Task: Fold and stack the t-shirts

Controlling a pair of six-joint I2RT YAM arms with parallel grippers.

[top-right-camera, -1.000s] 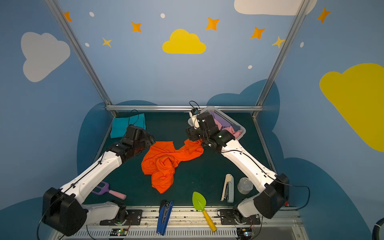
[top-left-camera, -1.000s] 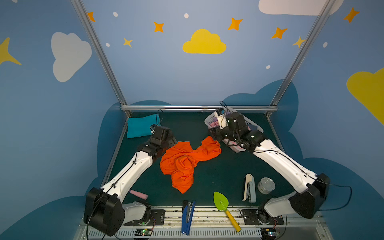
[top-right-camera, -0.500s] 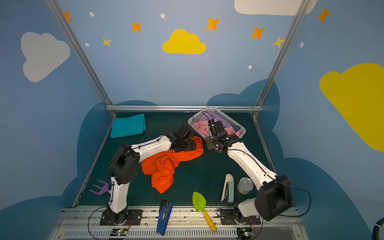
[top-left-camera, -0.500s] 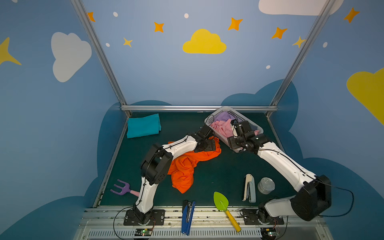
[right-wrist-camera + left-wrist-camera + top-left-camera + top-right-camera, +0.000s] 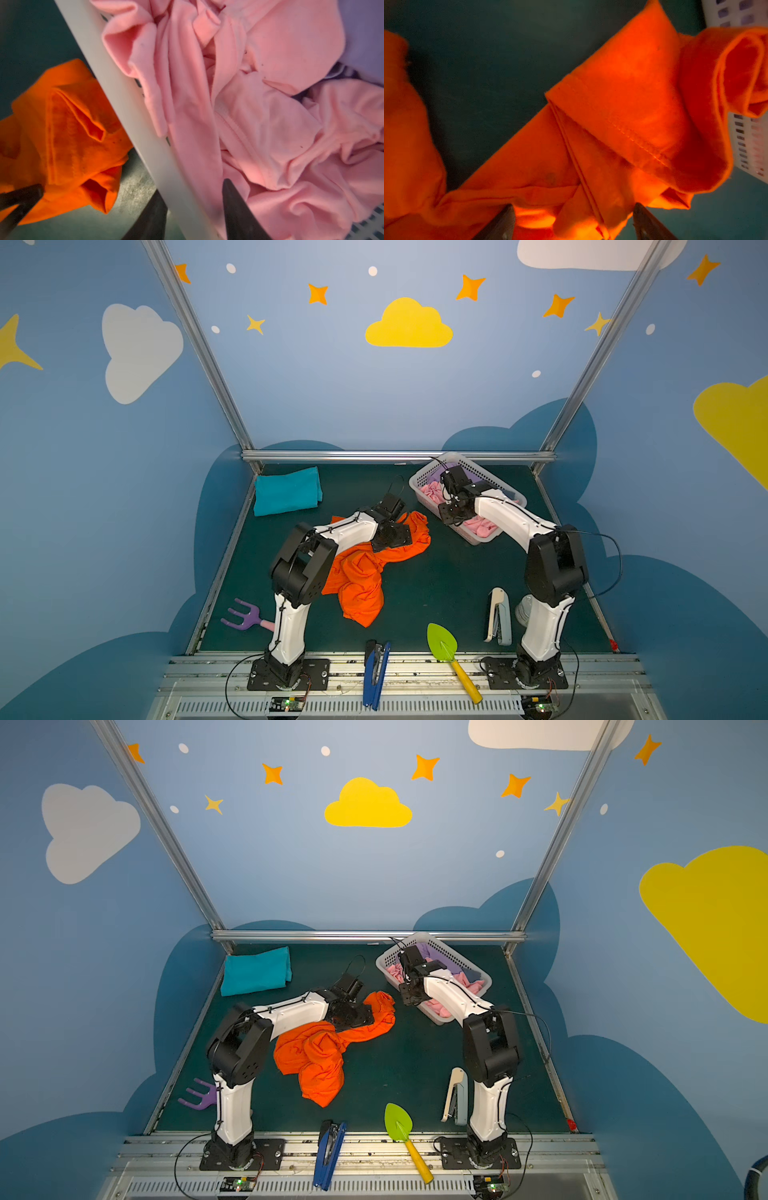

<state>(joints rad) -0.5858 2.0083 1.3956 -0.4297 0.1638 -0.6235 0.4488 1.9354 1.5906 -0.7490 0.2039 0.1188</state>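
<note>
The orange t-shirt (image 5: pixel 361 580) (image 5: pixel 320 1060) lies crumpled mid-table, one end near the basket. My left gripper (image 5: pixel 392 533) (image 5: pixel 353 1013) hovers low over that end. In the left wrist view it (image 5: pixel 573 207) is open, fingers wide apart with a hemmed orange fold (image 5: pixel 623 93) between them. The teal t-shirt (image 5: pixel 286 491) (image 5: pixel 255 971) lies folded at the back left. My right gripper (image 5: pixel 451 516) (image 5: pixel 193 187) straddles the white basket's rim (image 5: pixel 124 104), one finger outside and one inside against pink cloth (image 5: pixel 270 124), jaws drawn in on the rim.
The white lattice basket (image 5: pixel 419 479) (image 5: pixel 384 961) at the back right holds pink and lilac clothes. Along the front lie a purple fork (image 5: pixel 243 616), a blue tool (image 5: pixel 376 672), a green trowel (image 5: pixel 442 645) and a stapler (image 5: pixel 498 616).
My left arm swung from the shirt's left end across to its right end. My right gripper moved onto the basket's near rim and its jaws narrowed.
</note>
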